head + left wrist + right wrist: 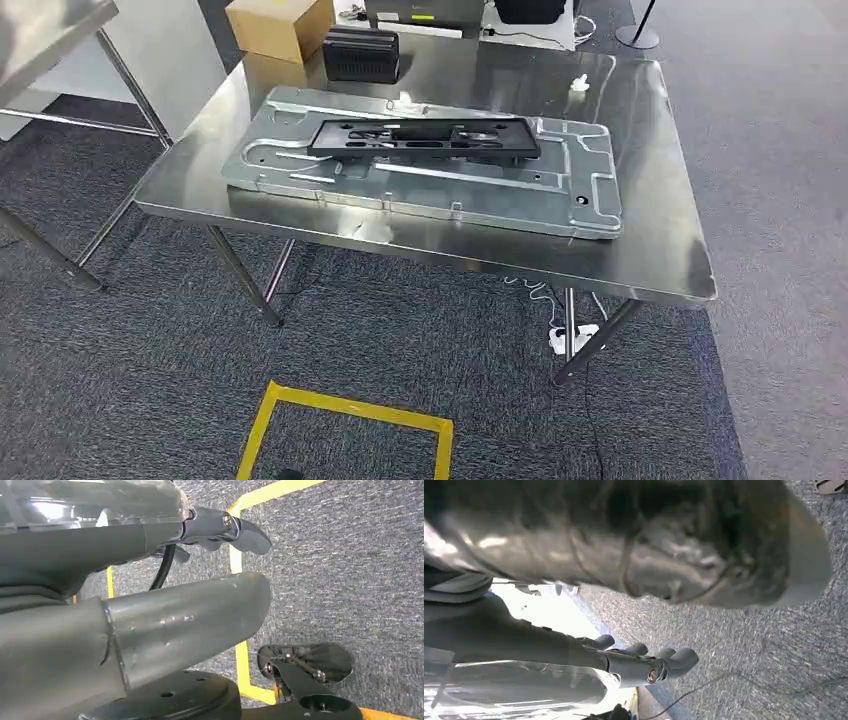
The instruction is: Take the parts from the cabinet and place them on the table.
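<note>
Both hands hang over carpet, parts lie on the table

The left hand (220,530) and right hand (644,662) hold nothing, fingers straight and slightly apart, partly hidden. Well beyond them, the black part (425,138) lies on the grey panel (440,180) on the table (650,250).

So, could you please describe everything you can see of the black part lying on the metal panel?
The black part is a long, narrow, flat frame, plastic by its matte look, with cut-out openings along its length. It lies flat on the silver stamped metal panel, towards that panel's far edge and roughly parallel to it. The panel rests on the steel table. Nothing else touches the part.
</note>
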You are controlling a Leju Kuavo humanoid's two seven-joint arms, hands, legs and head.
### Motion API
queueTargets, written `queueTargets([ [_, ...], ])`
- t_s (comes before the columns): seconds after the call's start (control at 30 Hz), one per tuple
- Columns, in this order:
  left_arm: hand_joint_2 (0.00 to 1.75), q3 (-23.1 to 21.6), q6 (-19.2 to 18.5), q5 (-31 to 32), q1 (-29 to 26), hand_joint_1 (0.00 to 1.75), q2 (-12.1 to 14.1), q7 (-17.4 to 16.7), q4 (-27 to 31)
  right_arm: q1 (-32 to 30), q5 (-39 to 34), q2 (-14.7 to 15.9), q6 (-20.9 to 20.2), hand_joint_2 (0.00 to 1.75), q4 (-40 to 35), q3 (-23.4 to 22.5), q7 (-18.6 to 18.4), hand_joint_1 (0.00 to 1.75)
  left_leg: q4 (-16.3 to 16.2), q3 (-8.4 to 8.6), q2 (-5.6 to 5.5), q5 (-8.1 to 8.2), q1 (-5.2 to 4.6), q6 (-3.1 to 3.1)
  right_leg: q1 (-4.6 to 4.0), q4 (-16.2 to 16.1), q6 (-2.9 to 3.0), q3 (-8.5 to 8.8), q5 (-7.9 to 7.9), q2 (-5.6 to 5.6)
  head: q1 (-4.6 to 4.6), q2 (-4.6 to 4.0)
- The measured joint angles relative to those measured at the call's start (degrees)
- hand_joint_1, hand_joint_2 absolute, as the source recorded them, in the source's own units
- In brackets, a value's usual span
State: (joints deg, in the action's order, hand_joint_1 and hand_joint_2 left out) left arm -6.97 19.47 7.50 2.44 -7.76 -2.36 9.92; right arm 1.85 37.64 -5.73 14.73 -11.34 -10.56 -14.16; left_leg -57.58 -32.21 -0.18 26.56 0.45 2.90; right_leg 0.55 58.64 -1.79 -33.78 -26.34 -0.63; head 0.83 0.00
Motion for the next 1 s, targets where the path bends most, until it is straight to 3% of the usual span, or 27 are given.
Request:
queueTargets([
  [0.03, 0.00, 0.0, 0.0, 0.0, 0.0, 0.00, 0.0, 0.0, 0.0, 0.0, 0.0, 0.0, 0.1, 0.00, 0.0, 0.0, 0.1, 0.00, 0.4, 0.22, -0.08, -0.15, -0.06, 0.05, 0.10, 1.1, -0.17, -0.31, -1.11, 0.18, -0.09, 0.00],
  [0.07, 0.00, 0.0, 0.0, 0.1, 0.0, 0.00, 0.0, 0.0, 0.0, 0.0, 0.1, 0.0, 0.2, 0.00, 0.0, 0.0, 0.1, 0.00, 0.4, 0.18, -0.05, -0.37, 0.03, 0.28, 0.18, 4.0, -0.36, -1.57, -3.50, 0.23, -0.13, 0.00],
  [0.13, 0.00, 0.0, 0.0, 0.3, 0.0, 0.00, 0.0, 0.0, 0.0, 0.0, 0.1, -0.1, 0.2, 0.00, 0.0, 0.0, 0.2, 0.00, 0.4, -0.04, -0.18, -0.43, 0.02, 0.34, 0.49, 12.6, -0.70, -5.16, -8.18, 0.29, -0.13, 0.00],
  [0.17, 0.00, 0.0, 0.0, 0.3, -0.1, 0.00, 0.0, 0.0, 0.0, 0.0, 0.1, -0.2, 0.2, 0.00, 0.0, -0.1, 0.2, 0.00, 0.4, -0.15, -0.39, -0.47, 0.03, 0.27, 0.72, 16.4, -0.92, -6.65, -9.48, 0.29, -0.13, 0.00],
  [0.2, 0.00, 0.0, 0.0, 0.3, -0.2, 0.00, 0.0, 0.0, 0.0, 0.0, 0.1, -0.2, 0.2, 0.00, 0.1, -0.2, 0.2, 0.00, 0.3, -0.18, -0.69, -0.52, 0.10, 0.17, 0.95, 16.7, -1.07, -6.54, -9.00, 0.31, -0.11, 0.00],
  [0.23, 0.00, 0.0, 0.0, 0.3, -0.2, 0.00, 0.0, 0.0, 0.0, 0.0, 0.1, -0.2, 0.2, 0.00, 0.1, -0.2, 0.2, 0.00, 0.2, -0.19, -1.21, -0.53, 0.23, -0.10, 1.22, 14.5, -1.26, -5.07, -7.33, 0.29, -0.13, 0.00],
  [0.3, 0.00, 0.0, 0.0, 0.3, -0.1, 0.00, 0.0, 0.0, 0.0, 0.0, 0.1, -0.2, 0.2, 0.00, 0.2, -0.3, 0.2, 0.00, -0.4, -0.28, -2.31, -0.37, 0.67, -0.81, 1.74, 4.5, -1.55, 0.69, -2.83, -0.41, -0.13, 0.00],
  [0.33, 0.00, 0.0, 0.0, 0.3, -0.1, 0.00, 0.0, 0.0, 0.0, 0.0, 0.1, -0.2, 0.2, 0.00, 0.2, -0.3, 0.2, 0.00, -0.8, -0.50, -2.70, -0.20, 0.78, -1.28, 2.19, 0.2, -1.68, 2.89, -2.73, -2.70, -0.15, 0.00],
  [0.37, 0.00, 0.0, 0.2, 0.3, 0.1, 0.00, 0.0, 0.0, 0.0, -0.1, 0.1, -0.4, 0.2, 0.00, 0.4, -0.3, 0.2, 0.00, -1.4, -0.85, -3.16, -0.02, 0.41, -1.93, 1.42, 0.0, -1.23, 3.00, -3.03, -3.09, -0.15, 0.00],
  [0.4, 0.00, 0.0, 0.2, 0.3, 0.0, 0.00, 0.0, 0.0, 0.0, -0.1, 0.1, -0.4, 0.2, 0.00, 0.4, -0.3, 0.1, 0.00, -1.1, -0.97, -3.56, -0.30, 0.42, -2.39, 1.60, 0.3, -0.70, 2.79, -2.96, -2.29, 0.04, 0.00],
  [0.47, 0.00, 0.0, 0.3, 0.4, -0.1, 0.00, 0.0, 0.0, 0.0, 0.1, 0.2, -0.4, 0.2, 0.00, 0.4, -0.3, 0.0, 0.00, -0.8, -1.05, -4.42, -0.68, 0.71, -3.10, 1.13, 0.4, 0.13, 2.77, -2.89, -1.45, 0.00, 0.00],
  [0.5, 0.00, 0.0, 0.3, 0.4, -0.2, 0.00, 0.0, 0.0, 0.0, 0.1, 0.2, -0.6, 0.2, 0.00, 0.4, -0.3, -0.1, 0.00, -1.0, -1.37, -4.70, -0.54, 0.83, -3.39, 1.46, 0.1, 0.75, 2.80, -2.60, -0.76, -0.04, 0.00],
  [0.53, 0.00, 0.0, 0.3, 0.4, -0.2, 0.00, 0.0, 0.0, 0.0, 0.0, 0.2, -0.6, 0.2, 0.00, 0.4, -0.3, -0.2, 0.00, -2.1, -1.59, -2.82, 0.31, 0.85, -3.46, 1.47, -0.1, 1.29, 2.83, -2.48, -0.14, 0.02, 0.00],
  [0.57, 0.00, 0.0, 0.4, 0.4, -0.2, 0.00, 0.0, 0.0, 0.0, 0.0, 0.2, -0.6, 0.2, 0.00, 0.4, -0.4, -0.2, 0.00, -5.0, -2.99, -1.16, 2.59, 0.78, -3.51, 1.28, -0.1, 1.88, 2.69, -2.48, 0.39, 0.11, 0.00],
  [0.63, 0.00, 0.0, 0.4, 0.5, -0.1, 0.00, 0.0, 0.0, 0.0, -0.1, 0.2, -0.6, 0.2, 0.00, 0.4, -0.6, -0.2, 0.00, -14.5, -7.18, -0.48, 7.60, 0.79, -3.76, 0.81, 0.0, 2.14, 2.47, -2.47, 1.81, 0.13, 0.00],
  [0.67, 0.00, 0.0, 0.4, 0.5, -0.1, 0.00, 0.0, 0.0, 0.0, -0.1, 0.2, -0.6, 0.2, 0.00, 0.4, -0.8, -0.2, 0.00, -18.4, -8.79, -0.40, 8.84, 0.79, -3.79, 0.61, 0.0, 2.24, 2.42, -2.53, 2.57, 0.13, 0.00],
  [0.7, 0.00, 0.0, 0.4, 0.5, -0.2, 0.00, 0.0, 0.0, 0.0, -0.1, 0.1, -0.6, 0.2, 0.00, 0.4, -0.9, -0.2, 0.00, -19.2, -8.94, -0.34, 8.59, 0.79, -3.70, 0.48, 0.0, 2.26, 2.45, -2.55, 3.18, 0.13, 0.00],
  [0.73, 0.00, 0.0, 0.4, 0.5, -0.3, 0.00, 0.0, 0.0, 0.0, -0.1, 0.1, -0.6, 0.2, 0.00, 0.4, -0.9, -0.2, 0.00, -17.5, -7.87, -0.21, 7.20, 0.79, -3.55, 0.36, 0.0, 2.29, 2.52, -2.58, 3.79, 0.13, 0.00],
  [0.8, 0.00, 0.0, 0.4, 0.5, -0.3, 0.00, 0.0, 0.0, 0.0, 0.0, 0.1, -0.7, 0.2, 0.00, 0.4, -1.0, -0.2, 0.00, -8.0, -2.59, 0.85, 2.56, 0.69, -2.98, 0.22, 0.1, 2.24, 2.79, -2.72, 5.01, 0.13, 0.00],
  [0.83, 0.00, 0.0, 0.4, 0.5, -0.2, 0.00, 0.0, 0.0, 0.0, 0.0, 0.1, -0.7, 0.2, 0.00, 0.4, -1.1, -0.2, 0.00, -2.8, 0.24, 2.97, 1.09, 0.48, -2.51, 0.15, 0.1, 2.05, 2.98, -2.85, 5.59, 0.13, 0.00],
  [0.87, 0.00, 0.0, 0.4, 0.5, 0.0, 0.00, 0.0, 0.0, 0.0, 0.0, 0.1, -0.8, 0.2, 0.00, 0.4, -1.1, -0.2, 0.00, -1.4, 0.73, 4.84, 2.03, -0.31, -2.38, -0.31, 0.3, 1.68, 2.99, -3.06, 6.06, 0.11, 0.00],
  [0.97, 0.00, 0.0, 0.4, 0.5, -0.2, 0.00, 0.0, -0.1, 0.0, 0.2, 0.1, -0.8, 0.3, 0.00, 0.4, -1.2, -0.2, 0.00, -1.3, 0.05, 2.76, 1.61, -0.51, -1.82, -0.20, -0.1, 0.87, 3.30, -2.93, 7.47, 0.04, 0.00],
  [1.0, 0.00, 0.0, 0.5, 0.5, -0.4, 0.00, 0.1, -0.1, 0.0, 0.3, 0.1, -0.9, 0.3, 0.00, 0.4, -1.2, -0.2, 0.00, -0.7, 0.19, 2.08, 1.27, -0.23, -1.30, -0.21, -0.2, 0.44, 3.59, -3.01, 8.00, 0.09, 0.00],
])
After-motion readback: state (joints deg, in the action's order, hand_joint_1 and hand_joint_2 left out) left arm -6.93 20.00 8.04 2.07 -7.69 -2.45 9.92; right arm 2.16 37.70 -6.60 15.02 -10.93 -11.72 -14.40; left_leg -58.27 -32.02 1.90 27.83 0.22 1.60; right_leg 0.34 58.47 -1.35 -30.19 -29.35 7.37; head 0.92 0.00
